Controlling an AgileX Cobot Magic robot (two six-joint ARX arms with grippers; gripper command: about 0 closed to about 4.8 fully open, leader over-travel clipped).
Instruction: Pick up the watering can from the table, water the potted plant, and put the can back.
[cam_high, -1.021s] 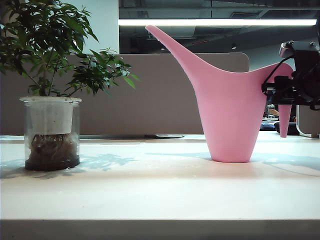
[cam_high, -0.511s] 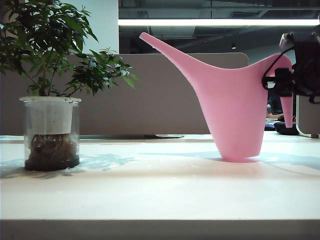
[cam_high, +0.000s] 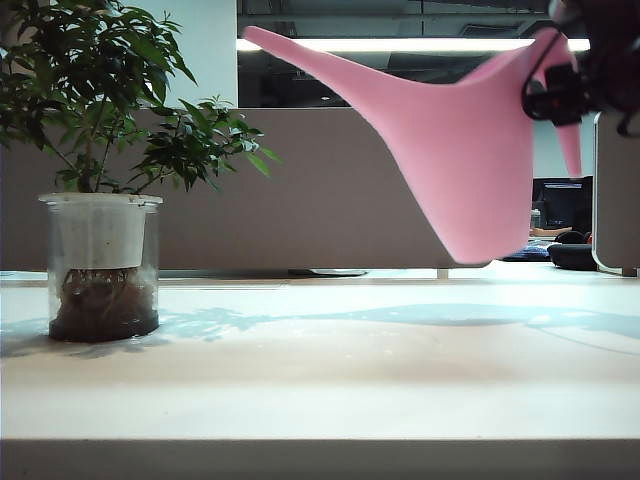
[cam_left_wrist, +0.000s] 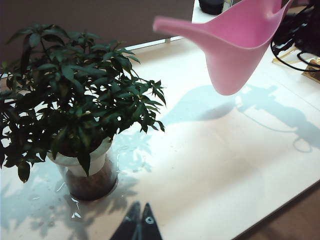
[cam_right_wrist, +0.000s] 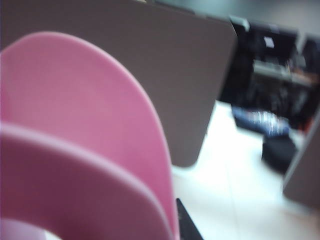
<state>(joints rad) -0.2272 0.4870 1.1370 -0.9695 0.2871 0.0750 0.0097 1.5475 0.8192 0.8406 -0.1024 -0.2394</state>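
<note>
Now my right gripper (cam_high: 560, 95) is clamped on the handle of the watering can (cam_high: 460, 150), which hangs clear of the table (cam_high: 320, 380) at the right, tilted with its spout aimed toward the potted plant (cam_high: 100, 180). Open air lies between spout and leaves; the 2 are well apart. My left gripper (cam_left_wrist: 139, 225) is held high above the tabletop, its 2 fingers pressed together on nothing. The can's shadow falls across the white tabletop. Behind stands a grey-brown partition (cam_high: 330, 190), with a ceiling light strip (cam_high: 440, 44) above and dark office clutter beyond.
</note>
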